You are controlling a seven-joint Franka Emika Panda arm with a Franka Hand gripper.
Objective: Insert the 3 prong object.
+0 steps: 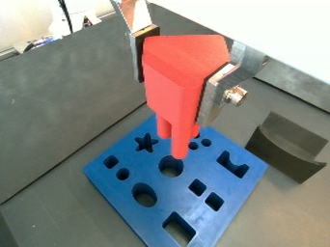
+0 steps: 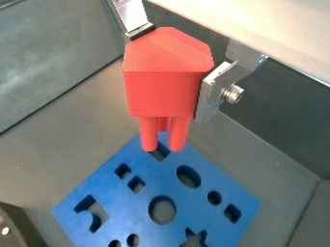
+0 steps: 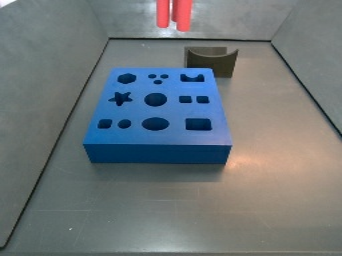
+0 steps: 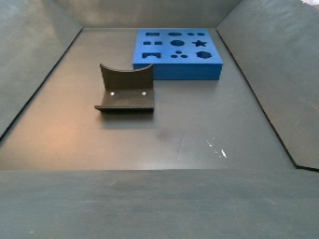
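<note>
My gripper (image 1: 177, 82) is shut on the 3 prong object (image 1: 180, 68), a red-orange piece with a thick pentagon-shaped head and thin parallel rods pointing down. It shows in both wrist views, the gripper (image 2: 172, 68) clamping the head (image 2: 161, 82) from two sides. The rods hang in the air above the blue block (image 1: 175, 193), over the middle of it. In a side view only the rod ends (image 3: 171, 12) show, high above the blue block (image 3: 158, 115). The blue block (image 4: 178, 53) has several shaped holes, including three small round ones (image 3: 158, 77).
A dark olive curved-notch block (image 3: 210, 60) stands on the floor beside the blue block, and it also shows in a wrist view (image 1: 290, 145) and a side view (image 4: 125, 89). Grey sloping walls (image 3: 54, 130) ring the floor.
</note>
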